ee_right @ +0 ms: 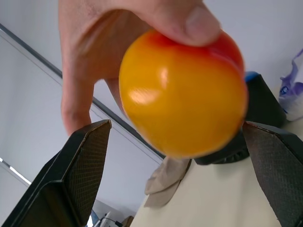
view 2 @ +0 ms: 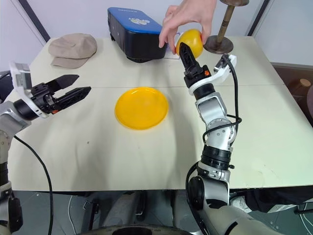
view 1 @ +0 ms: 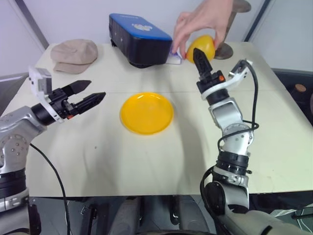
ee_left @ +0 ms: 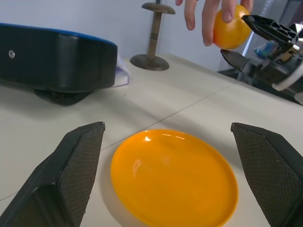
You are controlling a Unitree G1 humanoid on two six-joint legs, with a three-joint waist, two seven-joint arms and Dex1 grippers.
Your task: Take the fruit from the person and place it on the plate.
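A person's hand [view 2: 188, 17] held the fruit [view 2: 191, 41] in the air beyond the plate [view 2: 141, 107]. The right gripper [ee_right: 177, 161] had its fingers spread wide on either side of the fruit, not clenched on it. The left gripper [view 2: 73, 87] hovered beside the plate above the desk [view 2: 274, 98], fingers released and empty.

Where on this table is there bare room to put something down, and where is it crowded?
Free: the near strip of the pale table in front of the round yellow plate, and the bare side past the right gripper. Crowded: the far edge, with the tan cloth cap, the blue-topped black box, the brown stand and a hand holding the yellow-orange fruit.
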